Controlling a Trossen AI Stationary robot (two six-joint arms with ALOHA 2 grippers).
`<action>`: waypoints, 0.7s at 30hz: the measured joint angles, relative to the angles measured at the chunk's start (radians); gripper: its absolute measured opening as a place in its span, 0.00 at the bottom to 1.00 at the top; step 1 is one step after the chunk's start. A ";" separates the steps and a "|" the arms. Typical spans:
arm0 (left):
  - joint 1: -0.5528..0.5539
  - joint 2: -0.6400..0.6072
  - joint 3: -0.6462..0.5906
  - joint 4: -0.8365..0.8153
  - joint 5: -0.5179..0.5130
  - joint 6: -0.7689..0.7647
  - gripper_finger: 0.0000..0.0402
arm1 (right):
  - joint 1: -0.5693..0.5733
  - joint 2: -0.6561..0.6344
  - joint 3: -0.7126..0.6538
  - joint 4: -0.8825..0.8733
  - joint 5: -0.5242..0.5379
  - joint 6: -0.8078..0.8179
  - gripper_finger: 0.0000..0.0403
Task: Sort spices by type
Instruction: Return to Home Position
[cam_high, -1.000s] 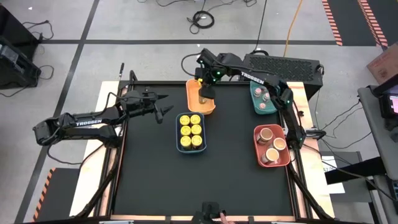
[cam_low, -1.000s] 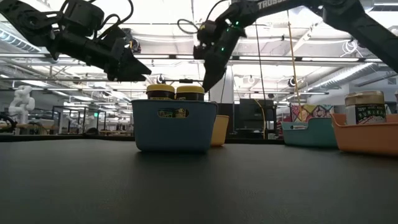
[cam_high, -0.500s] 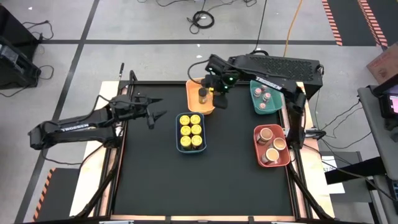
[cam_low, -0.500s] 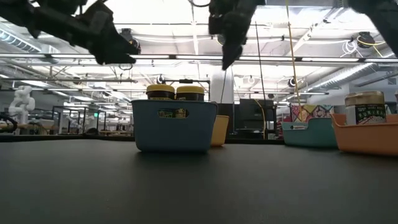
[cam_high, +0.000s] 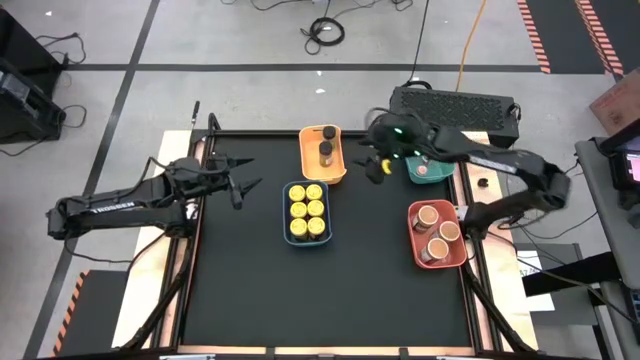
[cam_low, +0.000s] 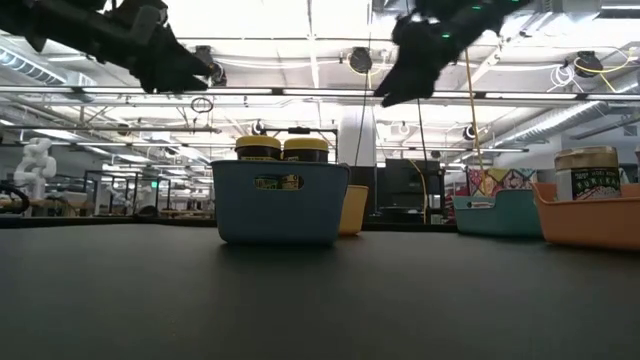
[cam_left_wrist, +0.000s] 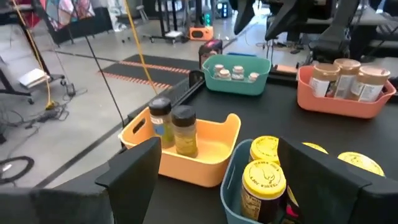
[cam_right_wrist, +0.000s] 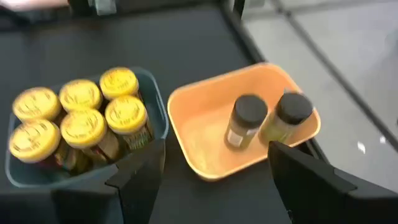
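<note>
1. Your right gripper (cam_high: 374, 167) hangs above the black table (cam_high: 250, 285), between the yellow tray (cam_high: 322, 173) and the green tray (cam_high: 431, 175). Its fingers are spread wide with nothing between them.
2. Your left gripper (cam_high: 248, 172) hovers over the table's left part, near the blue tray (cam_low: 280, 210). It too is spread wide and holds nothing.
3. The right arm crosses over the green tray and hides part of it from above. Seen from table height, the blue tray stands in front of the yellow one and covers most of it.
4. The yellow tray holds two dark-lidded jars (cam_high: 325, 151), upright and side by side.
5. The blue tray holds six yellow-lidded jars (cam_right_wrist: 79, 94), packed in two rows of three.
6. The red tray (cam_high: 411, 236), at the table's right edge, holds three peach-topped tubs (cam_high: 429, 214).
7. The green tray holds small pink-lidded jars (cam_left_wrist: 237, 72). You can see at least three, but the exact number cannot be told.
8. That makes four trays, and every jar in view sits inside one.
</note>
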 joint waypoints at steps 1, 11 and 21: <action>-0.004 -0.009 0.000 0.000 -0.002 0.004 0.81 | 0.000 -0.046 -0.058 0.058 0.000 0.011 0.69; -0.023 -0.139 -0.102 0.133 0.062 0.038 0.81 | 0.000 -0.443 -0.502 0.435 -0.001 0.104 0.69; -0.023 -0.199 -0.163 0.181 0.148 -0.002 0.81 | 0.001 -0.657 -0.692 0.474 -0.132 0.167 0.57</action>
